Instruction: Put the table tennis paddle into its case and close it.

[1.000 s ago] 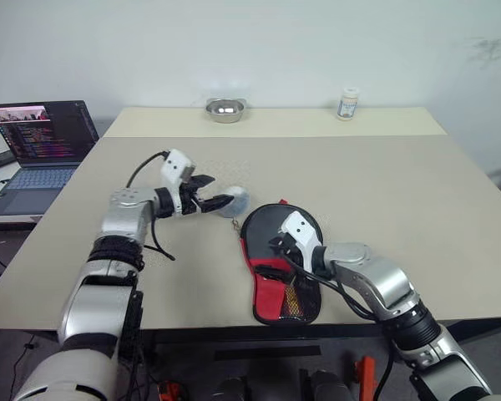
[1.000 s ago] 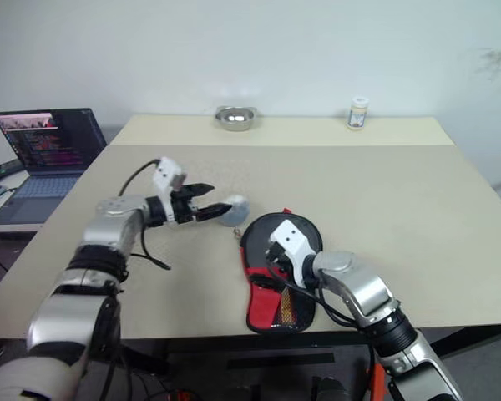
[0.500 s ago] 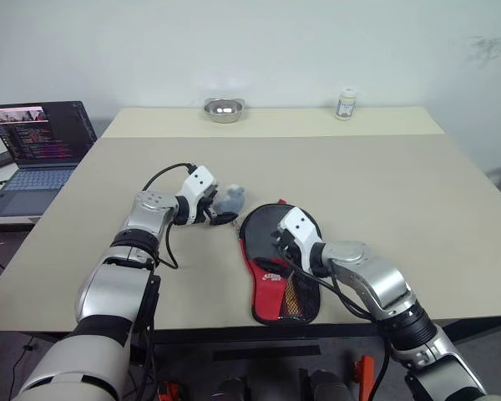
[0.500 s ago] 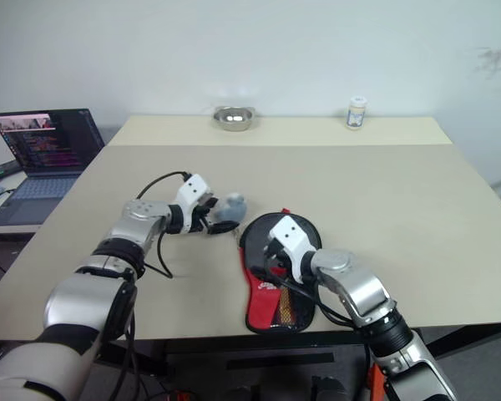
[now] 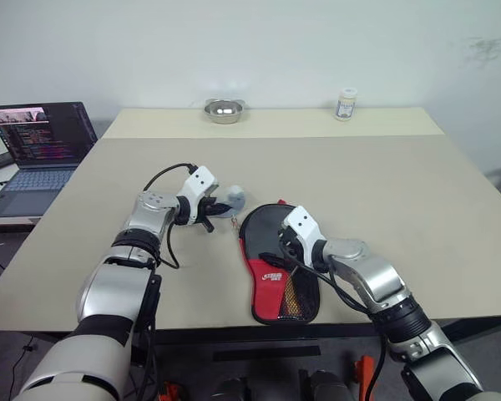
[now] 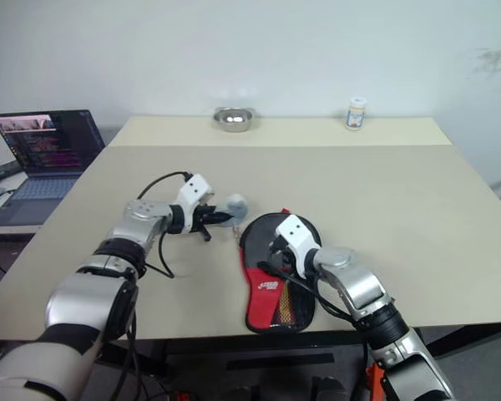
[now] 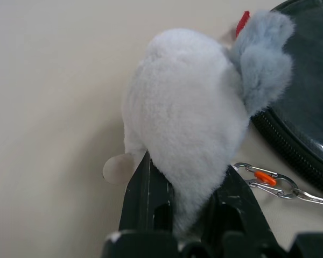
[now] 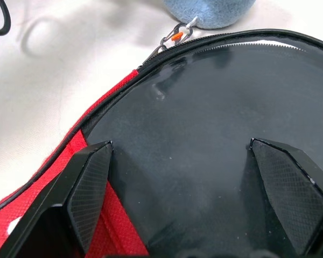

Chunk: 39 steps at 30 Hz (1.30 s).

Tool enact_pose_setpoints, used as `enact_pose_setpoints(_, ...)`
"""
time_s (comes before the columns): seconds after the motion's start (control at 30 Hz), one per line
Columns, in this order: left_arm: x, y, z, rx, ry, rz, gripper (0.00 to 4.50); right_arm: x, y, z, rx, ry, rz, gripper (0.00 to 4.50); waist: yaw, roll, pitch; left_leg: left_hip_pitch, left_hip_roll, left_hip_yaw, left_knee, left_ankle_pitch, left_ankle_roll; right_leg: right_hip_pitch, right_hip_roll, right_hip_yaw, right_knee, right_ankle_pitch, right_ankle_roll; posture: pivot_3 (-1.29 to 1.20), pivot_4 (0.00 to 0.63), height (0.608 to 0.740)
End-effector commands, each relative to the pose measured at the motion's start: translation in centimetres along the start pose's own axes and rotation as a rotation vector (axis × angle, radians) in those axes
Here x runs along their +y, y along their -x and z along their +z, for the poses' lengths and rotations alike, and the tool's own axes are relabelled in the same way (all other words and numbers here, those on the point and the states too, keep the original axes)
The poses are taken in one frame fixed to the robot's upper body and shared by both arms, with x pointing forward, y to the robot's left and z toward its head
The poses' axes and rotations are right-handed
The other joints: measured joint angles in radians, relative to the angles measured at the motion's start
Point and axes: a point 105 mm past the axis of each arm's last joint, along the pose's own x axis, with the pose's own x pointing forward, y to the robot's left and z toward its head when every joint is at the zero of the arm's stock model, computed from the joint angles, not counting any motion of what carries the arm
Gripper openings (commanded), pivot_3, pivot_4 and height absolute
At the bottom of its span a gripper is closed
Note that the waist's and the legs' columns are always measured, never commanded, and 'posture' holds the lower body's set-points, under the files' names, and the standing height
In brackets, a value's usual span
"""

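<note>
Case: a black, paddle-shaped pouch [image 5: 277, 259] with a red panel and white lettering, lying flat near the front edge of the beige table [image 5: 384, 200], narrow end toward the robot.
Paddle: cannot be told apart from the case; a glossy black round surface shows at the case's wide end.
Plush charm: a small grey-white fluffy toy [image 7: 188, 123] lying on the table just beyond the case's wide end, by a small metal clip [image 7: 266, 177] at the zipper rim.
Left gripper: [image 5: 220, 209] clenched on the near end of the plush charm, just left of the case.
Right gripper: [image 8: 196, 185] fingers spread wide, one either side of the glossy black surface, low over the case's wide end; whether they touch it cannot be told.
Background: a laptop [image 5: 42, 138] at far left; a metal bowl [image 5: 225, 109] and a small jar [image 5: 346, 104] at the table's far edge.
</note>
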Motion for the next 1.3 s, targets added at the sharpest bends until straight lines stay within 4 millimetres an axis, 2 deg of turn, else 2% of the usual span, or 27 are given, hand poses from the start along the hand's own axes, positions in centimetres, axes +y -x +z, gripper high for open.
enact_pose_setpoints(0.03,0.5,-1.0,1.7,0.043,-0.133,0.071,0.29,0.5,-0.5,-2.1,0.093,-0.024,0.020,4.50,0.002,-0.001,-0.001,0.001,0.000,0.000,0.000,0.000,0.000,0.001,0.000,0.000,0.000,0.000,0.000,0.00,0.150,0.740)
enact_pose_setpoints(0.13,1.1,-1.9,2.2,0.115,-0.238,0.162,0.29,0.8,-0.5,-2.9,0.127,-0.030,0.044,4.50,0.004,-0.002,-0.003,0.003,0.000,0.000,0.000,0.000,0.000,0.003,0.000,0.000,0.001,0.000,0.001,0.00,0.150,0.740)
enact_pose_setpoints(0.2,1.5,-2.7,3.4,0.157,-0.359,0.245,0.29,1.2,-0.5,-3.7,0.161,-0.025,0.069,4.50,0.005,-0.003,-0.003,0.008,0.000,0.000,0.000,0.000,0.001,0.008,0.000,0.000,0.001,0.001,0.001,0.00,0.150,0.740)
enact_pose_setpoints(0.27,1.8,-3.3,5.1,0.182,-0.498,0.317,0.29,1.4,-0.5,-4.4,0.191,-0.020,0.084,4.50,0.005,-0.003,-0.003,0.015,0.000,-0.001,0.000,0.000,0.001,0.016,0.000,-0.001,-0.001,0.000,0.002,0.00,0.150,0.740)
enact_pose_setpoints(0.4,2.1,-3.8,8.7,0.178,-0.731,0.420,0.29,1.9,-0.5,-5.3,0.234,-0.015,0.104,4.50,0.003,-0.003,-0.003,0.015,0.000,-0.001,0.000,0.000,0.001,0.016,0.001,-0.001,-0.001,0.001,0.003,0.00,0.150,0.740)
enact_pose_setpoints(0.57,0.8,-4.9,12.4,0.130,-0.988,0.466,0.29,3.0,0.1,-6.6,0.282,-0.014,0.152,4.50,0.001,-0.003,-0.003,0.014,0.000,0.000,-0.002,0.000,0.001,0.014,0.001,0.000,-0.003,0.001,0.003,0.00,0.150,0.740)
enact_pose_setpoints(0.67,-0.7,-5.9,14.0,0.083,-1.094,0.463,0.29,3.7,0.4,-7.3,0.302,-0.015,0.173,4.50,0.003,-0.003,-0.003,0.013,0.000,0.000,-0.002,0.000,0.001,0.013,0.001,0.000,-0.004,0.001,0.003,0.00,0.150,0.740)
enact_pose_setpoints(0.8,-4.7,-7.9,16.5,-0.038,-1.252,0.406,0.29,4.6,0.6,-7.5,0.310,-0.017,0.191,4.50,0.006,-0.004,-0.004,0.013,0.000,-0.001,-0.002,0.000,0.001,0.014,0.000,-0.001,-0.004,0.001,0.004,0.00,0.150,0.740)
enact_pose_setpoints(0.93,-8.0,-9.2,18.4,-0.149,-1.271,0.355,0.29,4.9,0.7,-7.5,0.312,-0.019,0.196,4.50,0.007,-0.004,-0.004,0.012,0.000,0.000,-0.002,-0.001,0.001,0.014,0.000,-0.001,-0.005,0.000,0.004,0.00,0.150,0.740)
enact_pose_setpoints(1.07,-9.9,-9.9,18.8,-0.203,-1.241,0.307,0.29,5.0,0.8,-7.5,0.313,-0.022,0.192,4.50,0.007,-0.004,-0.004,0.012,0.000,0.000,-0.002,-0.001,0.001,0.014,0.000,-0.001,-0.005,-0.001,0.006,0.00,0.150,0.740)
enact_pose_setpoints(1.3,-13.0,-10.9,18.5,-0.264,-1.134,0.170,0.29,5.0,0.8,-7.5,0.312,-0.025,0.187,4.50,0.007,-0.004,-0.004,0.012,-0.001,-0.001,-0.002,-0.001,0.001,0.014,-0.001,-0.001,-0.006,-0.001,0.006,0.00,0.150,0.740)
